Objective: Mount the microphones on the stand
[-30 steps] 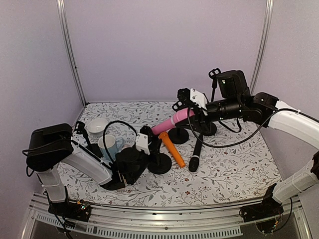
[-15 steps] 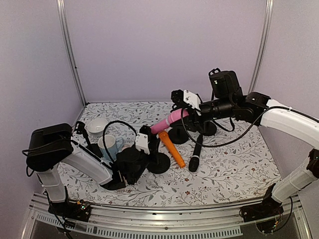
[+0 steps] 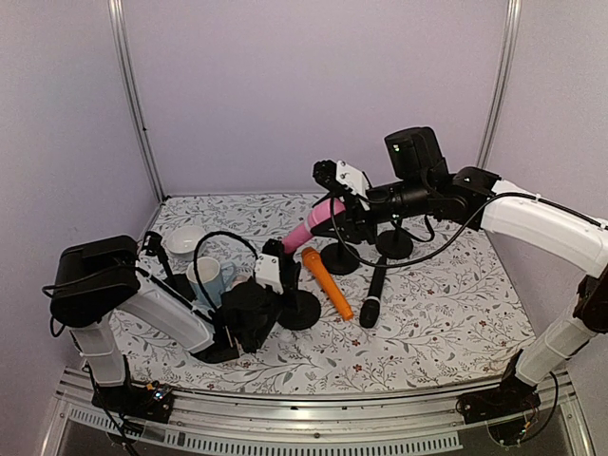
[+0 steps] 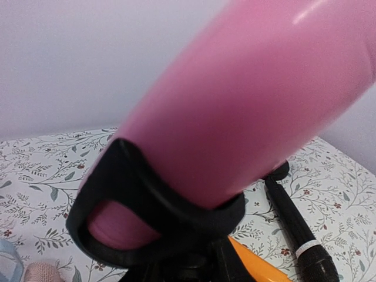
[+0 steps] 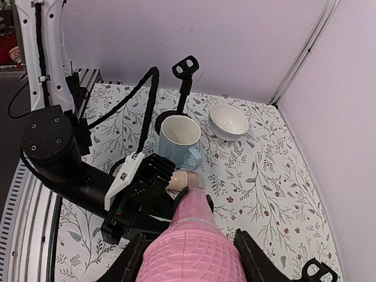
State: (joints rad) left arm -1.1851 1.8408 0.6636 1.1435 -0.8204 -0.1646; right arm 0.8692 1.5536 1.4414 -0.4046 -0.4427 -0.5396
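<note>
While lilac walls [image 3: 313,95] enclose the floral tabletop [image 3: 446,323], right fingers [image 5: 254,258] grip the pink microphone [image 3: 313,221] and left fingers [image 5: 157,171] are closed.

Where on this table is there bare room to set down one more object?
Bare cloth lies right of the black microphone, toward the right side, and along the near edge in front of the orange microphone. The middle and left are crowded: stands, the held pink microphone, mug, bowl.

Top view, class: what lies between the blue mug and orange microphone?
In the top view, the left pincer and black stand lie between the blue mug and orange microphone.
</note>
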